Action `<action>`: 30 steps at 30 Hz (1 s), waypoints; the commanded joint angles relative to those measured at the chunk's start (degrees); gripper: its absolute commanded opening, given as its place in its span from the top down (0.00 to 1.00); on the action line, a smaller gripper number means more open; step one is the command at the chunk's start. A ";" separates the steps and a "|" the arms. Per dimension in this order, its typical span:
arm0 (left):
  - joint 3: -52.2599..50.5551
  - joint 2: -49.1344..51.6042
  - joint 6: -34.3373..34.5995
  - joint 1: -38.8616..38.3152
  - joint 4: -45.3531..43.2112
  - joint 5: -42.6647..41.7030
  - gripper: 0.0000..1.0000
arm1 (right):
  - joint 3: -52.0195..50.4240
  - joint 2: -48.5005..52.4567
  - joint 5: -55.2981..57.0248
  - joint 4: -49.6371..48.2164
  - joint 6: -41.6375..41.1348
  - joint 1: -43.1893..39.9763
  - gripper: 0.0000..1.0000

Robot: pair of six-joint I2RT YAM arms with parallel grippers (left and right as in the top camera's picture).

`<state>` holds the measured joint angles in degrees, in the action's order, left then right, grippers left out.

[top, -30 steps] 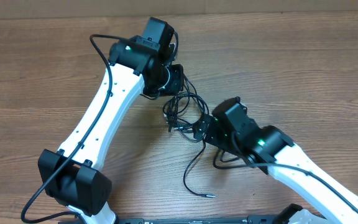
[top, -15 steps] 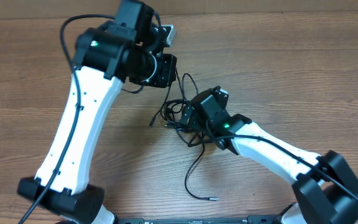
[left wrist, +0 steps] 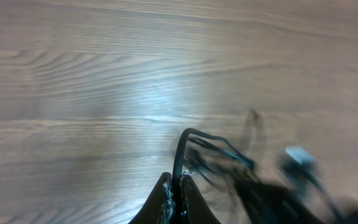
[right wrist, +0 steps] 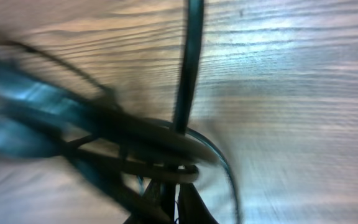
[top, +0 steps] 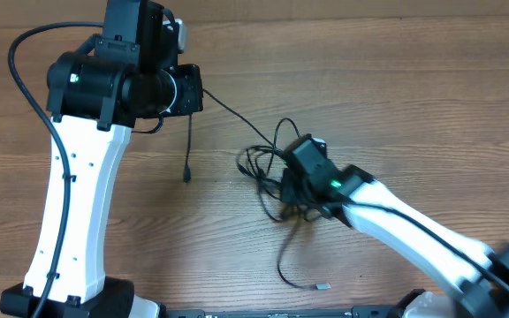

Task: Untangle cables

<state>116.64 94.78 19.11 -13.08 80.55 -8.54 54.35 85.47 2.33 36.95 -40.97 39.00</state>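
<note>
Overhead view: two robot arms share a knot of thin black cables lying just right of centre on the wooden worktop. The left pincer, pressed together at the upper left, pinches a single strand, and the left wrist view shows that cord rising from between its closed tips. The strand runs in a nearly straight line from the left pincer down to the knot, so its long axis lies from 10 o'clock to 4 o'clock, with the knot at about 4 o'clock from that pincer and well apart from it. The short free end of the strand hangs toward 6 o'clock and ends in a plug tip. The right pincer, reaching in from 4 o'clock, is the nearer of the two and sits on the knot's 4 o'clock side. It is closed, and the blurred right wrist view shows cords bunched at its tips, apparently gripped. A second loose tail trails from the knot toward 6 o'clock. Any further freeing of the strand likely turns on that diagonal: the left arm drawing toward 10 o'clock while the right anchors the tangle at the other end.
</note>
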 commanded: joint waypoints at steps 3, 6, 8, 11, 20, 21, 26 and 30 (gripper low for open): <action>-1.16 6.91 9.88 0.15 -0.61 7.04 0.82 | 0.48 -17.84 -12.17 4.44 7.04 -0.22 0.96; -1.16 10.97 12.37 0.00 -0.74 5.33 0.18 | 0.48 -22.12 -14.01 5.38 6.97 -0.22 0.96; -1.16 13.64 7.23 -0.07 -1.66 -2.97 0.00 | 0.48 -22.88 -13.35 6.27 6.97 -0.24 0.96; -1.14 14.08 -0.94 -0.07 -3.02 -12.35 0.03 | 0.46 -22.21 -13.35 6.21 6.71 -0.24 0.96; -1.57 13.66 -13.79 -3.50 3.69 -22.75 0.44 | 0.48 -21.64 -11.23 5.38 6.56 -0.31 0.96; -1.92 13.66 -13.00 -4.24 3.67 -23.08 0.43 | 0.48 -21.64 -10.95 5.35 6.58 -0.42 0.96; -5.97 13.70 -5.90 -8.46 -0.52 -20.61 0.41 | 0.48 -21.66 -11.17 4.83 6.58 -0.50 0.96; -11.74 13.73 -0.57 -11.65 -6.32 -16.65 0.37 | 0.48 -21.66 -12.52 4.72 6.60 -0.50 0.96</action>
<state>109.16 109.62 12.97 -22.52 76.86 -28.27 54.35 64.18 -9.65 42.44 -35.33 38.72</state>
